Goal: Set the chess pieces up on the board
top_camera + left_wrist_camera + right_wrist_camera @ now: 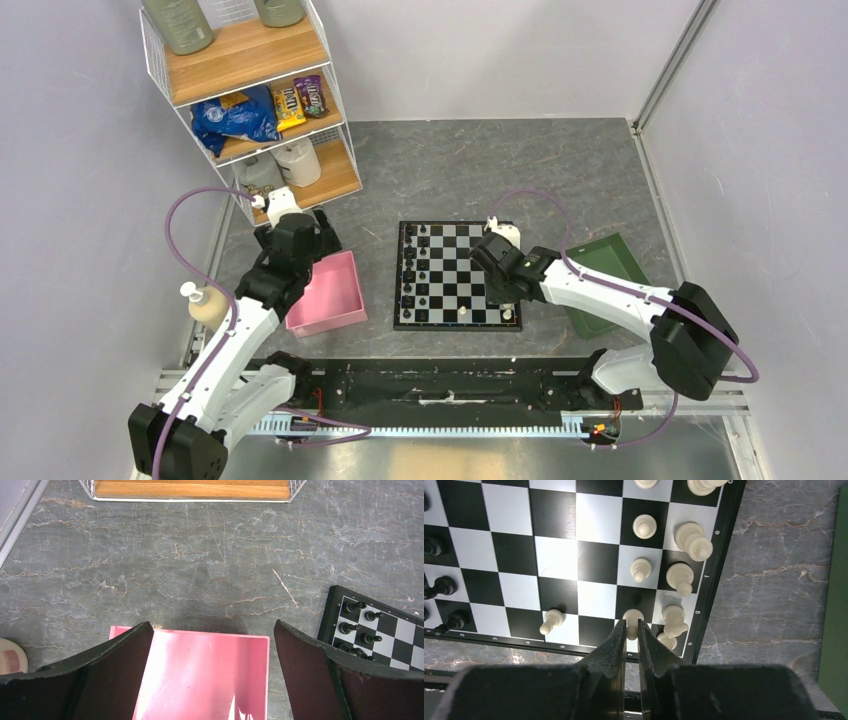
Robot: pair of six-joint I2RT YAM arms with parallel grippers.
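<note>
right fingers [619, 637]: pinched narrow on a white pawn [632, 616] at the 5 o'clock corner of the board [556, 545]. Lifted or seated, hard to tell from above.
left fingers [125, 665]: wide, holding nothing, over the pink tray [200, 655].
risk: white pieces [673, 620] stand just beside at 3 o'clock, so opening or drifting that way could topple them.
risk 2: an off-centre release leaves the pawn straddling squares.

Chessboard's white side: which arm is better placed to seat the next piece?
Right: the right claw is over the board, shut on a white pawn; the left claw hangs open above the pink tray, off the board.
</note>
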